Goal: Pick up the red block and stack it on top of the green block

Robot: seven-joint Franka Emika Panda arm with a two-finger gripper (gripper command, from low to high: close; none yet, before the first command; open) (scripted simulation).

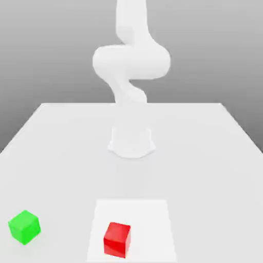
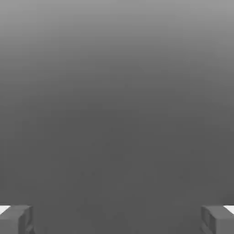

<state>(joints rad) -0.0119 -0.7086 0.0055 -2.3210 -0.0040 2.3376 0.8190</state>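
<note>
The red block [image 1: 117,239] sits on the white table near its front edge, a little to the exterior view's left of centre. The green block [image 1: 24,226] rests on the table far toward the exterior view's left, well apart from the red one. The white arm [image 1: 131,61] rises from its base at the table's middle and bends upward out of the picture. In the hand view my gripper [image 2: 117,220] is open. Its grey fingertips [image 2: 16,219] stand far apart with nothing between them, against a plain grey background.
The arm's round base [image 1: 131,141] stands at the middle of the white table [image 1: 205,154]. A brighter square patch [image 1: 149,215] on the tabletop lies under the red block. The table's far edge runs across behind the base.
</note>
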